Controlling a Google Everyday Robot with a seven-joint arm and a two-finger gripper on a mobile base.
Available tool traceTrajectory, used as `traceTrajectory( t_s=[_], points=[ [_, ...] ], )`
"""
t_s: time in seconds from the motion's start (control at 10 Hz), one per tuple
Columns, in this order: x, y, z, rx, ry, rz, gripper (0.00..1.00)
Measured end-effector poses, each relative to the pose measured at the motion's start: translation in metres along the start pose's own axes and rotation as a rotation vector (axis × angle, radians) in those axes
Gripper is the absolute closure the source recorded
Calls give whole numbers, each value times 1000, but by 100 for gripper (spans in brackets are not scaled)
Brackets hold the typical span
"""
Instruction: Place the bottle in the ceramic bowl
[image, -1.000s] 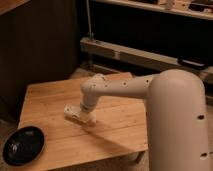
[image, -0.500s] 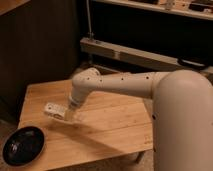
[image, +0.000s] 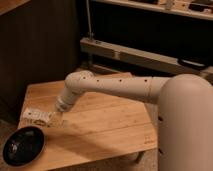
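Dark, glossy ceramic bowl (image: 22, 146) at the near-left corner of the wooden counter (image: 110, 127). Just behind and right of it is the bottle (image: 36, 116), white, lying sideways at the tip of the hand (image: 51, 117). Hand closed on it, low over the counter's left side. Bottle apart from bowl, not inside. White arm (image: 115, 85) runs right to the robot's body (image: 187, 125).

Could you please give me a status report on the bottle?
Tool shut on bottle, above table left edge. Ceramic bowl at front-left corner, bottle not yet in. Nothing between.
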Motion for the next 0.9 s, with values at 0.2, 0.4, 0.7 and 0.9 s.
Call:
traceTrajectory(
  t_s=[0.2,0.4,0.7,0.9],
  points=[
    [-14,18,4,-46,-19,-61,100],
    [-28,39,11,-105,-29,-124,100],
    [-35,56,22,-174,-22,-186,100],
    [-40,71,36,-222,11,-223,100]
  ],
)
